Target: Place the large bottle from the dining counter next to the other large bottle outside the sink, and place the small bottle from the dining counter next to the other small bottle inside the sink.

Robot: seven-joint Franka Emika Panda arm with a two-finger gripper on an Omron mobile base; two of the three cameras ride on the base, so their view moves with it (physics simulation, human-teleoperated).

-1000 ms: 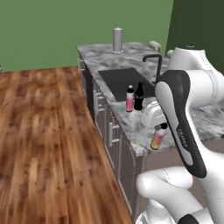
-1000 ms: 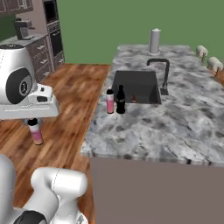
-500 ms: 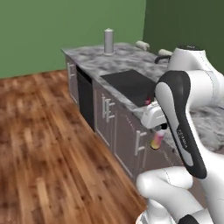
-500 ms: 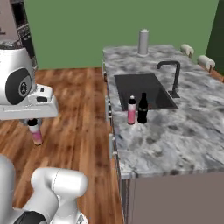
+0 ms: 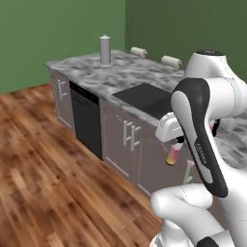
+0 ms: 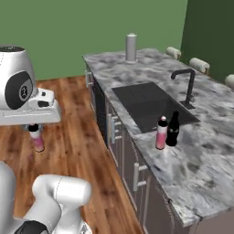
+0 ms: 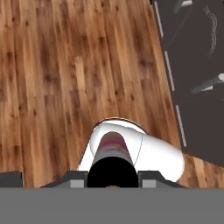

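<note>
The small bottle [image 6: 36,138] is short, pink-red in the body with a pale band and a dark top. It hangs upright under the hand [image 6: 34,129], whose fingers are clamped on its upper part, out over the wooden floor [image 6: 77,137] and well apart from the sink [image 6: 153,106]. Just beside the sink's near edge, on the counter [image 6: 201,160], a tall pink bottle [image 6: 161,132] and the dark cola-style bottle [image 6: 172,129] stand upright, side by side.
</note>
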